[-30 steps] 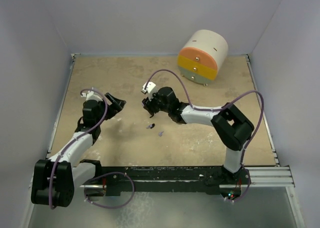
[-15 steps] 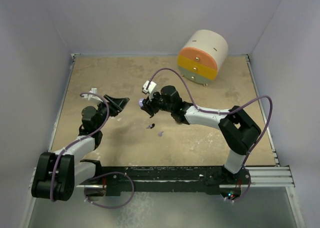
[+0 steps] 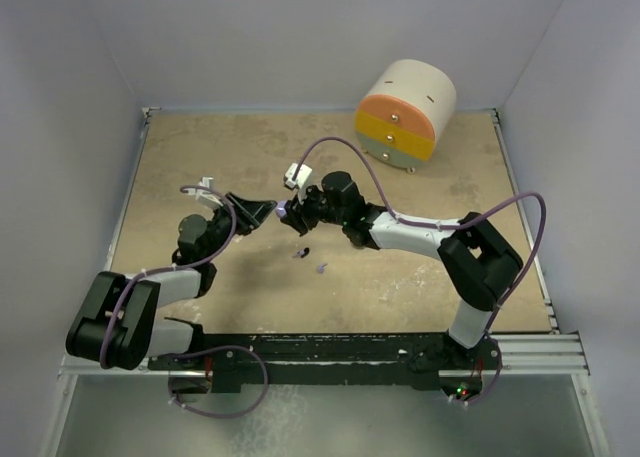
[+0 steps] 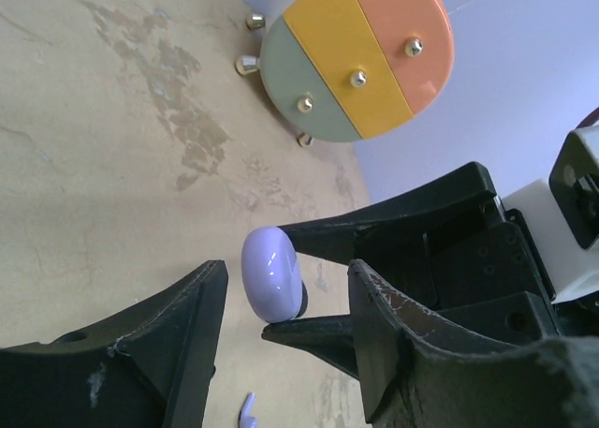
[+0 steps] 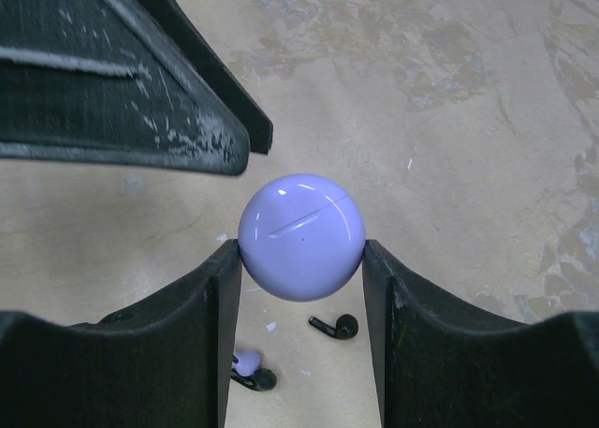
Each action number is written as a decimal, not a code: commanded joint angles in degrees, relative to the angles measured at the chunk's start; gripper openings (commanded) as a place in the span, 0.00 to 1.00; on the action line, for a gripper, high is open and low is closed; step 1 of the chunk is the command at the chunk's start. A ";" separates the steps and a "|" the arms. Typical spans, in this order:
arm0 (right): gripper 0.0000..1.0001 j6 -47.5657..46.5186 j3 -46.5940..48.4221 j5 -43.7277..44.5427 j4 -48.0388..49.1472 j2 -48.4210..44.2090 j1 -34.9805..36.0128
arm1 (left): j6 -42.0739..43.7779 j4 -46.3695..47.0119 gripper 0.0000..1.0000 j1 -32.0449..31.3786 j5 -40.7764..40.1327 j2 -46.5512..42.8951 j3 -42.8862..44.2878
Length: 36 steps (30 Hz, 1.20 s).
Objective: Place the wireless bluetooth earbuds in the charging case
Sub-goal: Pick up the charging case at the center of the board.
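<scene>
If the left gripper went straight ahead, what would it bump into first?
Most likely the lavender charging case, pinched in the right gripper, right in front of the left gripper. Depth is unclear.

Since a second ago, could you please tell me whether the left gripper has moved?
Yes. In the top view the left gripper has swung right, closer to the unmoved earbuds and the lavender charging case in the right gripper.
</scene>
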 commanded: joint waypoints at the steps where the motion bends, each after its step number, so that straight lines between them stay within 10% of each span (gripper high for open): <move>1: 0.00 0.57 2.18 -2.24 1.29 -3.42 0.01 | -0.11 7.06 0.53 -2.17 -0.50 1.50 0.20; 36: 0.00 0.11 2.55 -5.11 0.90 -3.79 0.01 | 1.48 7.61 0.31 -4.90 -2.25 2.88 -0.47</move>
